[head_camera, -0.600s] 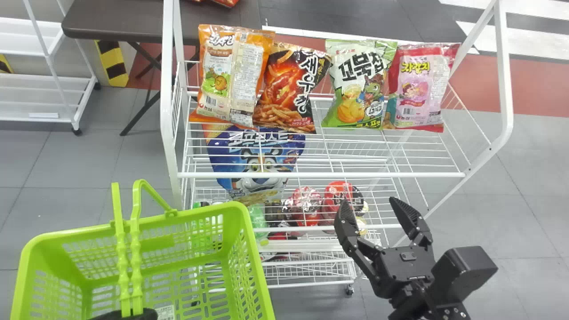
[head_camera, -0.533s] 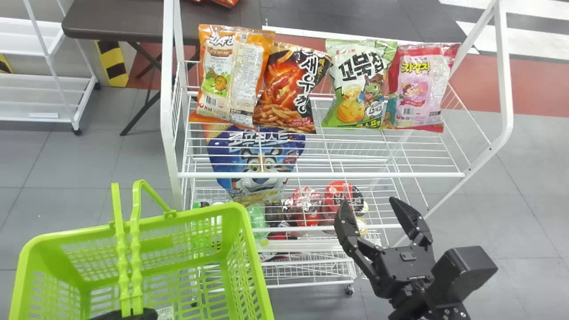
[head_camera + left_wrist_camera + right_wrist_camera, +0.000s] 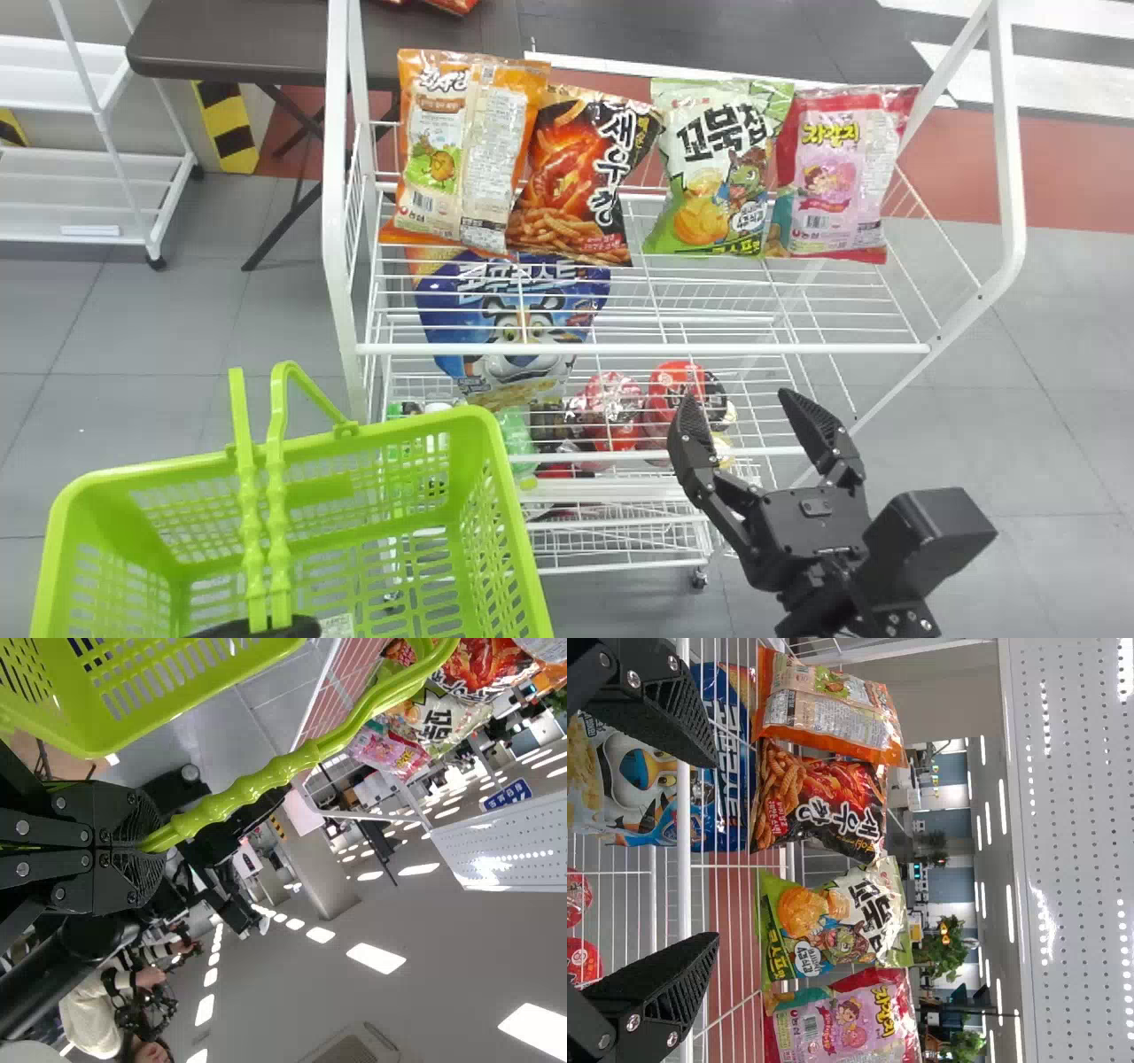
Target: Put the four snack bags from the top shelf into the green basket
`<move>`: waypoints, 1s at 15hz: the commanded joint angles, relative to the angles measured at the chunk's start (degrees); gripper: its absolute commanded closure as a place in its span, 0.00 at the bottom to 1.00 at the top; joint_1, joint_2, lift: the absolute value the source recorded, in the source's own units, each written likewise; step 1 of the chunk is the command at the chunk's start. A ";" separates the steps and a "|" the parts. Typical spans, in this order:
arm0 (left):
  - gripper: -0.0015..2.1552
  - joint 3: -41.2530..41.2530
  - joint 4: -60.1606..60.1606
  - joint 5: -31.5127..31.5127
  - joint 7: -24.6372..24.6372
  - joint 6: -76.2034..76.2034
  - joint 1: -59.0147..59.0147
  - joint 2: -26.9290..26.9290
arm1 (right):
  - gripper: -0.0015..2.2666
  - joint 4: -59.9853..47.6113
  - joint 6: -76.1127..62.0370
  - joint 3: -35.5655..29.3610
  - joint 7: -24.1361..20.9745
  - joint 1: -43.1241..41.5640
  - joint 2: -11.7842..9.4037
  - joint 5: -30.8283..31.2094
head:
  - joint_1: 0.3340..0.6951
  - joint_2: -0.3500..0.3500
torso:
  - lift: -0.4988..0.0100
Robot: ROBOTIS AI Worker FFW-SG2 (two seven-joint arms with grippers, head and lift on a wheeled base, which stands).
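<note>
R gripper (image 3: 735, 400) wide, L gripper (image 3: 303, 627) tight.

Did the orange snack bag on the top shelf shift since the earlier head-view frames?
No. Judged against the rack's left post, the orange snack bag keeps its place in the head view, leaving no direction to report.

Green basket (image 3: 399, 431): lower L, head view; was cut off by btm edge. Blue bag (image 3: 523, 330): ctr, was part. hidden behind shelf bars (image 3: 673, 349). Red pkgs (image 3: 452, 5): top edge, were mostly cut off.
</note>
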 commanded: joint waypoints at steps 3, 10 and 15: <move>1.00 0.08 -0.30 0.18 -0.66 0.00 0.17 0.17 | 0.06 0.09 0.35 0.31 0.00 -0.91 0.00 -0.37 | 1.00 0.25 | 0.97; 1.00 0.08 -0.38 1.14 -0.66 0.00 -1.59 0.26 | 0.06 6.24 15.29 5.05 0.00 -17.00 -0.09 -3.10 | 1.00 0.33 | 0.97; 1.00 0.43 0.32 1.50 -0.66 0.18 -3.08 0.17 | 0.06 16.35 18.80 12.79 -0.35 -32.64 0.00 -3.71 | 1.00 0.50 | 0.97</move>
